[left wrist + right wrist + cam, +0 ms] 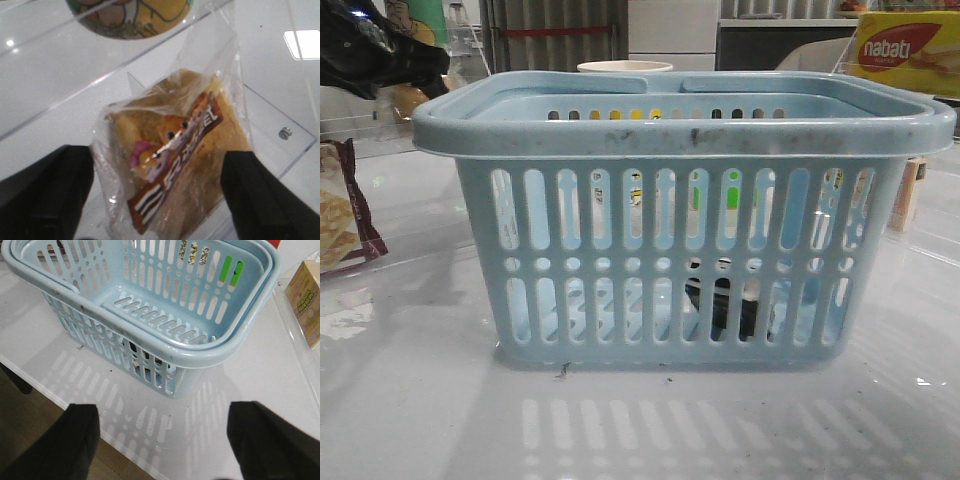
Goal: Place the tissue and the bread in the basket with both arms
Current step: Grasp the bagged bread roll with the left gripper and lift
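Large pale blue plastic basket with slotted sides (670,265): uniform pale blue; thick rim carries dark grey-black scuff marks; a row of round holes runs between two tiers of vertical slots.
Green and yellow patches show through the slots.
Low dark blackish pack (725,305) seen behind the front slots: near-black, detail unclear.
Clear plastic packet of golden-yellow bread (175,160): transparent film, golden-yellow to brown contents, dark brown label with white lettering, a pink spot.
Glossy white table (420,400): pale slot-pattern reflections.
Yellow box with red "nabati" logo (902,52).
Flat maroon-edged bag (345,210): tan contents.
Black gripper fingers (82,445).
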You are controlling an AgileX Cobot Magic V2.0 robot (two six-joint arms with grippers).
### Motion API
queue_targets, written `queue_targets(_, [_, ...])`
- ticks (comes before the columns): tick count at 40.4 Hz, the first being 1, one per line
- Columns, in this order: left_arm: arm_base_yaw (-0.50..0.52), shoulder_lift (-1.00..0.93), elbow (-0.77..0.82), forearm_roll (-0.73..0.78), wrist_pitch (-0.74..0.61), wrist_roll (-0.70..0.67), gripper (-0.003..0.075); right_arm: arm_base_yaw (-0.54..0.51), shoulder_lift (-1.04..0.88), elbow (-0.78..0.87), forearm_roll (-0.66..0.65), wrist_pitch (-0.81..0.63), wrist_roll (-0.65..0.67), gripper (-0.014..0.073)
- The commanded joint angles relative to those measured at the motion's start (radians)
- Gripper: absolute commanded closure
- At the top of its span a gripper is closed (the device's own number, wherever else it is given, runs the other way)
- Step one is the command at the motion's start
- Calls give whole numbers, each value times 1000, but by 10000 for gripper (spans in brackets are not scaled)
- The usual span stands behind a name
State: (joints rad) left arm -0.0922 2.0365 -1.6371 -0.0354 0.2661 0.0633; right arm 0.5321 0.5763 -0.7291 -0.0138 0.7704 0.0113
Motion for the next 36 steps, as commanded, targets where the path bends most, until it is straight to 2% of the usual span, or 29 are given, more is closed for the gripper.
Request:
queue_targets(1, [-5, -61, -38, -9, -81, -6, 278, -1, 0, -26, -12, -69, -3, -31])
queue_targets(10, [-11, -61, -38, -9, -75, -6, 488, -1, 0, -26, -12, -69, -3, -31])
queue_targets(20, [-11, -63, -38, -9, -73, -6, 629, -1, 0, -26, -12, -69, -3, -31])
queue_targets(36, [-26, -220, -39, -9, 67, -6, 629, -1, 0, -26, -12, -69, -3, -31])
